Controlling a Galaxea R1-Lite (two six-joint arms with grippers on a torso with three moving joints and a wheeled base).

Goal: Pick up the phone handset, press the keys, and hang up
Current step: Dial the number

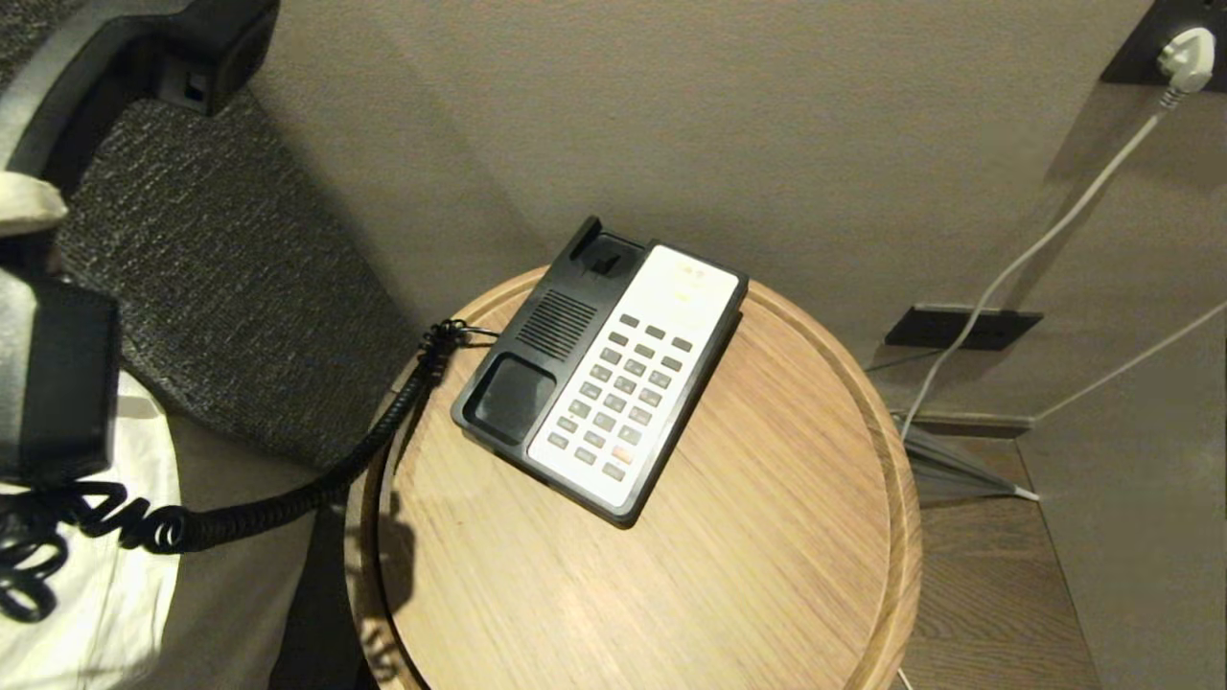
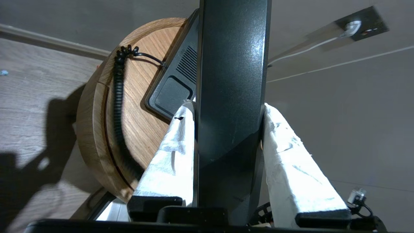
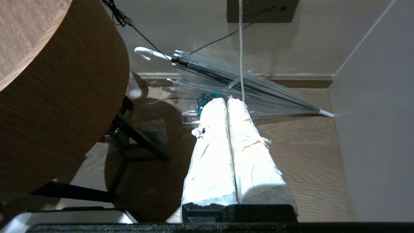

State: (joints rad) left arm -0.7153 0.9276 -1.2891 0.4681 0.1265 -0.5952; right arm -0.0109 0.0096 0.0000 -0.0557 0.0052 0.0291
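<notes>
The round wooden counter (image 1: 767, 537) has a raised rim and much bare surface near and right of the phone base (image 1: 604, 374), which sits toward its far left edge, cradle empty. Right of the counter, a folded clear umbrella (image 3: 245, 87) lies on the floor by the wall, with white cables above it. The coiled cord (image 1: 316, 489) drapes over the counter's left rim. The left hand (image 2: 229, 110), off to the left, clamps the phone handset (image 2: 231, 81) between its padded fingers (image 2: 171, 155). The right hand (image 3: 228, 103) hangs pressed closed, low beside the counter.
</notes>
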